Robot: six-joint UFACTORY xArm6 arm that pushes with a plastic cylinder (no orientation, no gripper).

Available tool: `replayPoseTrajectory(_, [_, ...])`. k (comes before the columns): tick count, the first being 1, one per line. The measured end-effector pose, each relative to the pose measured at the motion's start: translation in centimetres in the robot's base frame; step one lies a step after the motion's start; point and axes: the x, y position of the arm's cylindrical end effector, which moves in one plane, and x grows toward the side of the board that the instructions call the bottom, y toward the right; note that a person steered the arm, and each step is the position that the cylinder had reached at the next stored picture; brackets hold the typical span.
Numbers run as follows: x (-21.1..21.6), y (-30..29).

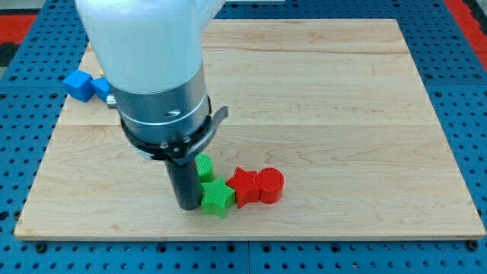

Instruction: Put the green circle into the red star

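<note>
A red star (244, 186) lies near the view's bottom centre, touching a red circle (270, 186) on its right. A green star (217, 197) touches the red star on its left. A green block (204, 167), partly hidden by the rod so its shape is unclear, sits just above the green star. My tip (186, 206) rests on the board right against the green star's left side and below-left of the green block.
Two blue blocks (78, 84) (101, 87) lie at the wooden board's (342, 114) left edge near the view's top left, partly hidden by the arm. The arm's large white and grey body covers the view's upper left.
</note>
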Motion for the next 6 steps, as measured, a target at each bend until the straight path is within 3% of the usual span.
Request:
replayPoseTrajectory(1, [0.0, -7.8])
replayPoseTrajectory(2, [-6.1, -10.1])
replayPoseTrajectory(3, [-8.1, -5.6])
replayPoseTrajectory(4, [-7.7, -5.3])
replayPoseTrajectory(6, [-5.5, 2.1])
